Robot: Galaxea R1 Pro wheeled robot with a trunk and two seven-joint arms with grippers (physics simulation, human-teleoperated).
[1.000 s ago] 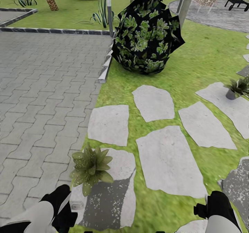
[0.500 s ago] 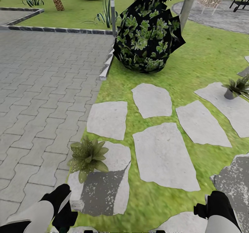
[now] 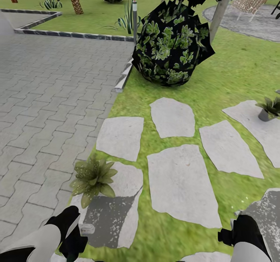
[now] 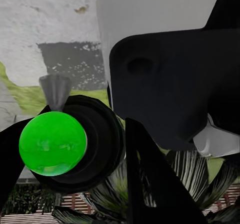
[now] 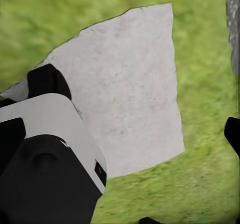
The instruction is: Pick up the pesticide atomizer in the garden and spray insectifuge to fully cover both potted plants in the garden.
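The nearer of the potted plants [image 3: 93,176], a low olive rosette, sits on a stepping stone just ahead of my left gripper [image 3: 74,240]. That gripper is shut on the pesticide atomizer [image 4: 52,143], seen end-on as a green round body with a dark collar and a grey nozzle. The atomizer's pale trigger head [image 3: 87,229] pokes out beside the gripper. The second potted plant [image 3: 269,108], in a grey pot, stands on a stone at the far right. My right gripper [image 5: 150,149] hangs over a stepping stone and grass with nothing between its fingers.
Grey paving [image 3: 46,98] lies to the left of the lawn, edged by a kerb [image 3: 123,77]. A big dark round bush [image 3: 171,44] stands ahead, with a lamp post [image 3: 135,18] and a tree trunk [image 3: 221,11] beside it. Several stepping stones [image 3: 181,184] cross the grass.
The whole view has shifted as the camera moved: the near plant and stones sit slightly higher and further left in frame. Both arms hold the same pose.
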